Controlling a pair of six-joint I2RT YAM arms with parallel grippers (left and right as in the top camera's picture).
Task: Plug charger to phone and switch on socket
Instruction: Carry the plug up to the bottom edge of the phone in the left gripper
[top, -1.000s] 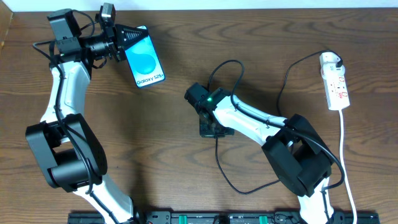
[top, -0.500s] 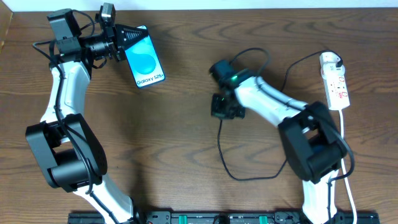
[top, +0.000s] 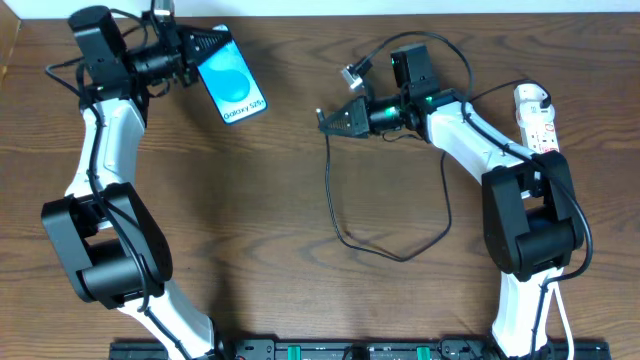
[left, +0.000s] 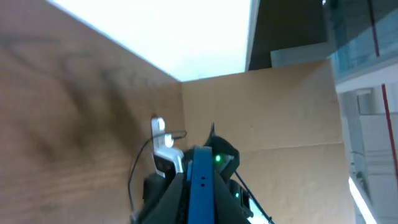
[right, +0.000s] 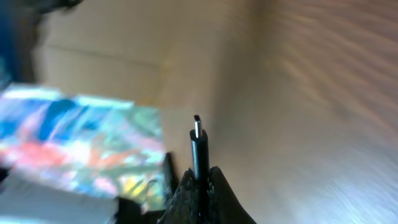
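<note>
Left fingers clamp the one phone by its end; right fingers pinch the one charger at its tip, with the one socket well to the right of them. Left wrist: phone edge-on between the fingers. Right wrist: charger tip juts beyond the pressed-together fingers.

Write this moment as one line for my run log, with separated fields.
left jaws: shut on phone | right jaws: shut on charger tip | tip and phone: apart, not plugged | socket: no arm at it
</note>
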